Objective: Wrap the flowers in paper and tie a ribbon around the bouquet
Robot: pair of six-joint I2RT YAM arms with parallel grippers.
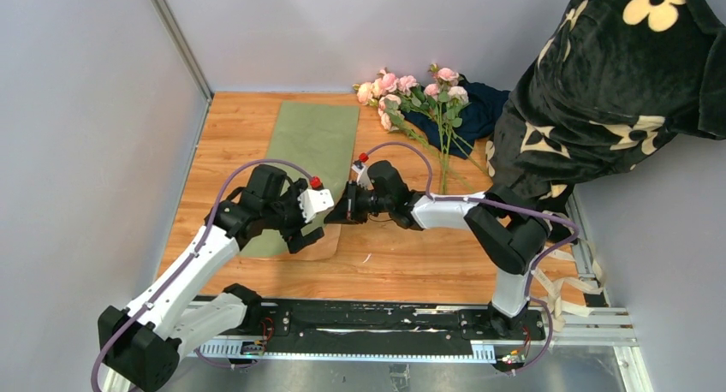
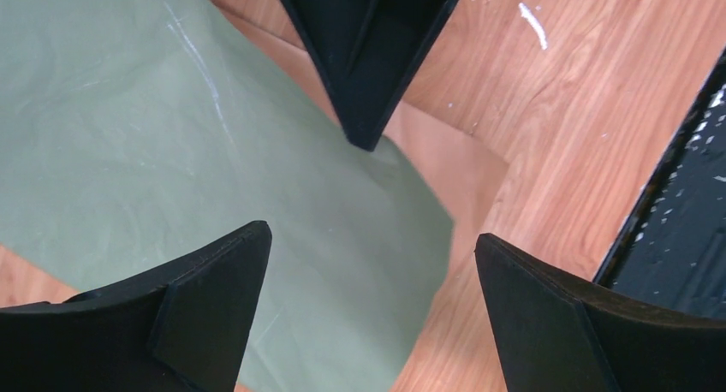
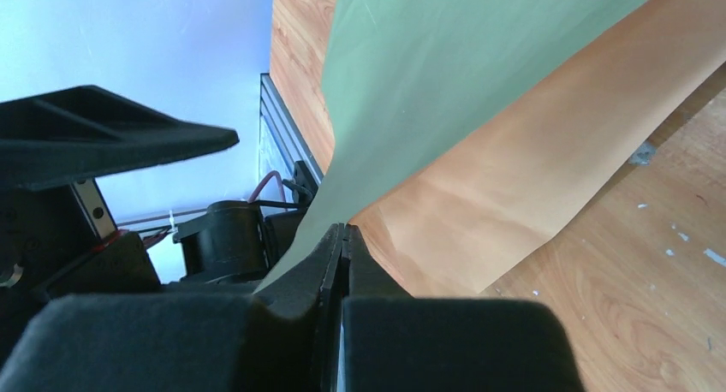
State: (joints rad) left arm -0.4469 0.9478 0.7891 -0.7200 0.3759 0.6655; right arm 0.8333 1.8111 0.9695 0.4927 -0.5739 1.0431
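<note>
The left arm rises from its base at the near left corner. Its white forearm slants up and to the right, and the wrist is bent so the left jaws point downward. The left jaws stand wide apart and hold nothing, with both fingers spread. The right arm folds sharply at its elbow and reaches leftward, low and nearly level. The right jaws are pressed flat together, pinching an edge of the paper. Their pointed tip sits just beside the left jaws, facing the gap between them.
</note>
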